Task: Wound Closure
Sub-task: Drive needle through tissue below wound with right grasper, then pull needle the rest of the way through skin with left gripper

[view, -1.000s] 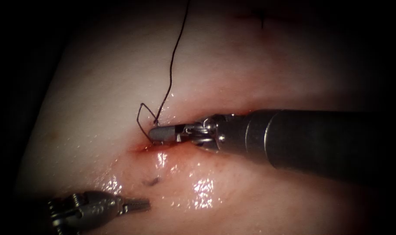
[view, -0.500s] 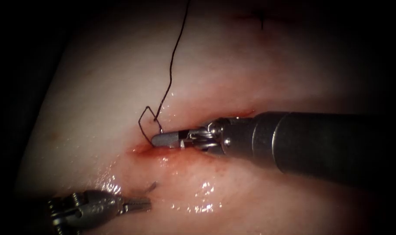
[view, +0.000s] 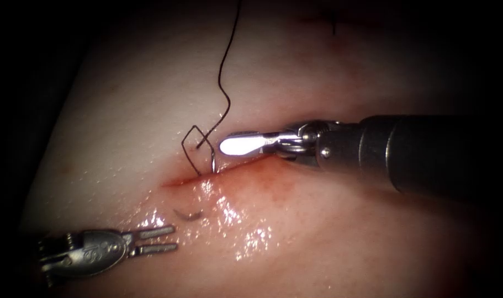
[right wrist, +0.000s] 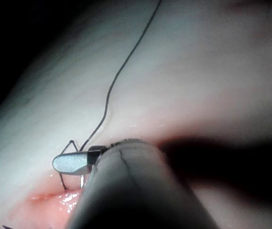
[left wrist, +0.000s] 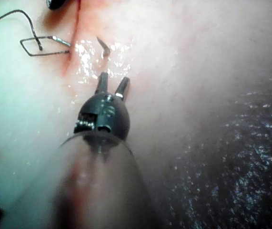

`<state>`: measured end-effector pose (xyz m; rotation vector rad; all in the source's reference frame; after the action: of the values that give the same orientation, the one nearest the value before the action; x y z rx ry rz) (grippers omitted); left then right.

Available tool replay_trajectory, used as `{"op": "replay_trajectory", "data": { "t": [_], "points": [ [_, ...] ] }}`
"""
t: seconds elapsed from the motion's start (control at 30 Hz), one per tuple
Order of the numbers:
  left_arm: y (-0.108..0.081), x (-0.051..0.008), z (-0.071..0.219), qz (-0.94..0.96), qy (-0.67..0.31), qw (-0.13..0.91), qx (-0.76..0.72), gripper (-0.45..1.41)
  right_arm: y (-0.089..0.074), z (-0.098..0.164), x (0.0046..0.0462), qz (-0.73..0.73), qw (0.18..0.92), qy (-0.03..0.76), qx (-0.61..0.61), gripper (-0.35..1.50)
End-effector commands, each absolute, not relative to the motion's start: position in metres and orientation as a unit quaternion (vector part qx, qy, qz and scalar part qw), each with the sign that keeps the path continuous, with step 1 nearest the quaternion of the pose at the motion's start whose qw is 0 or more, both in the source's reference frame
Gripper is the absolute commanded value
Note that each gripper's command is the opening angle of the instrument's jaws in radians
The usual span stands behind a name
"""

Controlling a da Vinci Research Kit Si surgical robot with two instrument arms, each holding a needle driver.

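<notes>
Tissue (view: 317, 232) glistens around the cut (view: 179, 181), with red fluid (view: 262, 176) smeared along the wound toward three o'clock. A dark thread (view: 224, 55) drops from twelve o'clock in the endoscope view, bends near the right tool's tip, and forms a small angular loop just beside the cut's upper edge.

We see the needle (view: 212, 161) standing in the tissue at the cut: its rear part rises from the upper edge, just at seven o'clock from the right tool's tip, and its point (view: 186, 214) shows out of the wet tissue on the lower side. In the left wrist view that point (left wrist: 103, 46) lies just ahead of the left tool's fingers (left wrist: 122, 88), with a small gap.

Our right tool (view: 234, 144) hangs over the cut from three o'clock, its fingers together and holding nothing, close to the needle's rear but apart from it. Our left tool (view: 165, 238), at seven o'clock, has its fingers apart and empty.

The needle looks thin, curved and bright, mostly buried.
</notes>
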<state>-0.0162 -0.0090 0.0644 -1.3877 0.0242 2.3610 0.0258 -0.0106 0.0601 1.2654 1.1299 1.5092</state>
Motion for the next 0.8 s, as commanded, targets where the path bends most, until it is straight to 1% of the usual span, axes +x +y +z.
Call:
{"op": "replay_trajectory", "data": {
  "t": [0.03, 0.1, 0.23, 0.37, 0.43, 0.53, 0.6, 0.63, 0.8],
  "points": [
    [-0.0089, -0.017, 0.0652, 0.841, 0.008, 0.2, -0.503, 0.14, -0.0099, 0.0605, 0.0255, 0.602, 0.42, 0.455, 0.504, 1.26],
    [-0.0084, -0.0178, 0.0655, 0.837, 0.009, 0.197, -0.51, 0.19, -0.01, 0.0603, 0.0245, 0.602, 0.419, 0.459, 0.501, 1.26],
    [-0.0076, -0.0188, 0.0656, 0.822, 0.019, 0.2, -0.533, 0.19, -0.0105, 0.0602, 0.0238, 0.602, 0.416, 0.463, 0.501, 1.26],
    [-0.0067, -0.0198, 0.0655, 0.808, 0.028, 0.205, -0.551, 0.26, -0.0111, 0.06, 0.0233, 0.599, 0.416, 0.464, 0.503, 1.26],
    [-0.0066, -0.0202, 0.0656, 0.804, 0.025, 0.203, -0.559, 0.26, -0.0112, 0.0598, 0.0231, 0.597, 0.417, 0.467, 0.502, 1.26],
    [-0.0064, -0.0207, 0.0657, 0.796, 0.022, 0.198, -0.571, 0.05, -0.0116, 0.0595, 0.023, 0.596, 0.415, 0.468, 0.503, 1.26],
    [-0.0061, -0.0207, 0.0659, 0.791, 0.022, 0.192, -0.581, -0.18, -0.0117, 0.0594, 0.0229, 0.595, 0.414, 0.469, 0.504, 1.26],
    [-0.0057, -0.0206, 0.0662, 0.786, 0.014, 0.193, -0.587, -0.45, -0.0119, 0.0593, 0.0229, 0.595, 0.414, 0.47, 0.504, 1.25],
    [-0.0043, -0.0203, 0.0672, 0.755, -0.047, 0.19, -0.626, -0.45, -0.0129, 0.0591, 0.0231, 0.593, 0.415, 0.472, 0.503, 1.23]
  ]
}}
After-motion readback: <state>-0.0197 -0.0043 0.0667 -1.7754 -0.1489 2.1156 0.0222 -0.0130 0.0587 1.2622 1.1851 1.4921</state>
